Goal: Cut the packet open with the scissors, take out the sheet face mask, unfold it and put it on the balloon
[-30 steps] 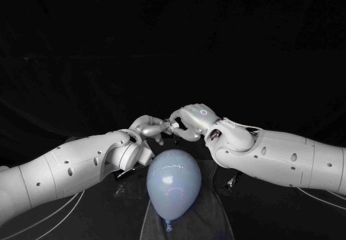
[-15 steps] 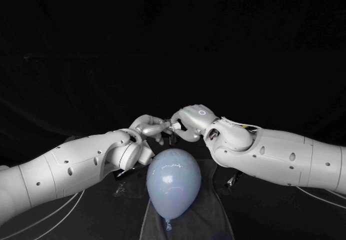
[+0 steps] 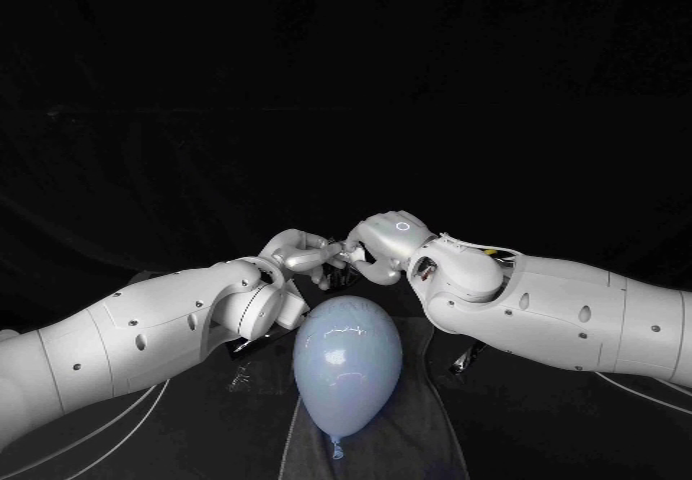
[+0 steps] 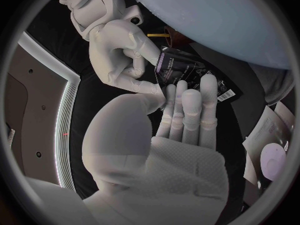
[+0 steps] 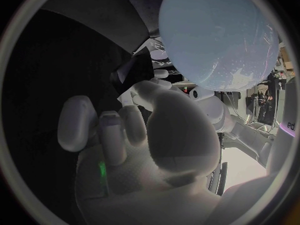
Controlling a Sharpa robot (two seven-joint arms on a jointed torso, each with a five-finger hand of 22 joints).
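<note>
Head view: the left hand (image 3: 300, 250) and right hand (image 3: 384, 240) meet fingertip to fingertip at 12 o'clock of the balloon (image 3: 346, 362). The balloon is a smooth, glossy, pale-blue egg shape on a dark cloth strip (image 3: 418, 435) on the bench (image 3: 577, 440), with its knot toward 6 o'clock.

Left wrist view: the right hand pinches the packet (image 4: 181, 72), a flat, dark, crinkly foil sachet with a white barcode patch, held in the air near the balloon. The left hand lays straight fingers against it; I cannot tell whether they grip.

Right wrist view: the packet's dark corner juts past the right hand's curled fingers.

The packet likely needs steadying: pinch opposite edges, keep the foil taut, and stay off the balloon's thin skin
</note>
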